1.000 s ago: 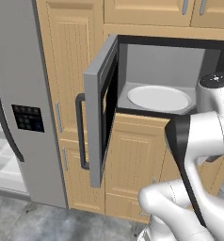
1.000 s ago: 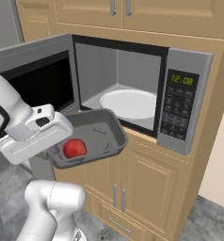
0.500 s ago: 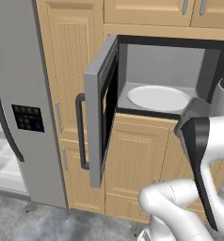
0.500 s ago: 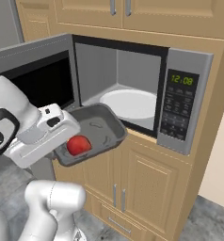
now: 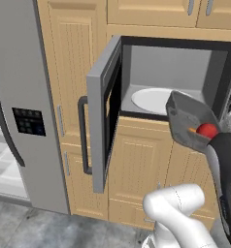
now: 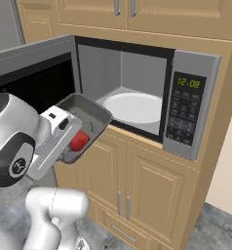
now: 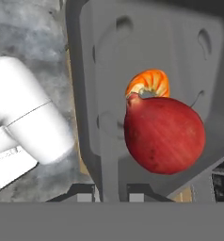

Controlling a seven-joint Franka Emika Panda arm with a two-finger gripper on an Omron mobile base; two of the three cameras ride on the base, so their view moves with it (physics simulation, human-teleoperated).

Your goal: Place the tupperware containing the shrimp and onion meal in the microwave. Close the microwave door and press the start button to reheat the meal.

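Observation:
The tupperware [image 6: 91, 114] hangs tilted in front of the open microwave [image 6: 186, 112], left of and slightly below its cavity. My gripper [image 7: 111, 195] is shut on the tub's near wall, one fingertip [image 7: 85, 195] on each side of it. Inside lie the red onion [image 7: 163, 134] and the orange shrimp [image 7: 149, 84], both rolled toward the held end. In the left base view the tupperware [image 5: 185, 118] sits in front of the white turntable plate [image 5: 154, 99], with the onion [image 5: 207, 130] at its lower edge. The microwave door [image 5: 100, 126] stands swung wide to the left.
The tall grey fridge [image 5: 20, 97] stands left of the microwave door. Wooden cabinet doors [image 6: 142, 190] run below the microwave, and more cabinets sit above it. The keypad strip [image 6: 185, 114] is on the oven's right side.
The arm has lifted the tupperware up and closer to the microwave opening. In the left base view the tub has come in from the right. The grip stays the same.

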